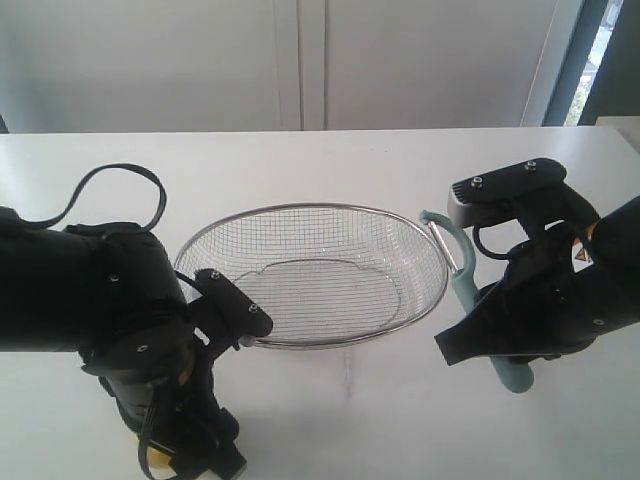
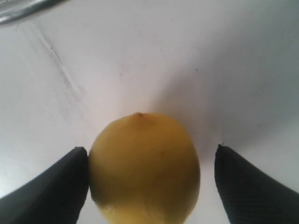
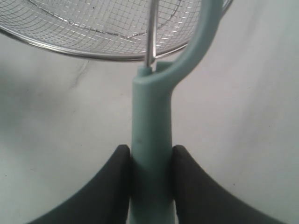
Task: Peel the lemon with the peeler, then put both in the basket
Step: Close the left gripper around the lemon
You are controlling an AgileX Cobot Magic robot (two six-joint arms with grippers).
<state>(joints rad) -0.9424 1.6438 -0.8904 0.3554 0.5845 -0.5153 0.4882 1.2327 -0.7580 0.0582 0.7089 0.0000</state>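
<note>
Left wrist view: shows the lemon (image 2: 145, 168) resting on the white counter (image 2: 187, 56), bracketed by the left hand (image 2: 150, 151). Stands spread, with one dark finger (image 2: 60, 182) touching the rind and the other well clear, so not yet clamped. Looks firm and fairly dense, but rounded and waxy; likely to roll or squirt out under a lopsided squeeze. Best taken across the widest part of the belly, pads meeting it evenly, with moderate pressure.

Right wrist view: finds the right hand (image 3: 150, 156) pinched tight on the pale teal handle of the peeler (image 3: 150, 112), loop head and metal blade aimed toward the basket (image 3: 93, 51). Seems light, stiff, smooth plastic; apt to twist in the grip once the blade bites, hence worth holding mid-handle, as here.

Exterior view: puts the basket between the two arms, the lemon low under the left one, the peeler's head near the rim on the right.
</note>
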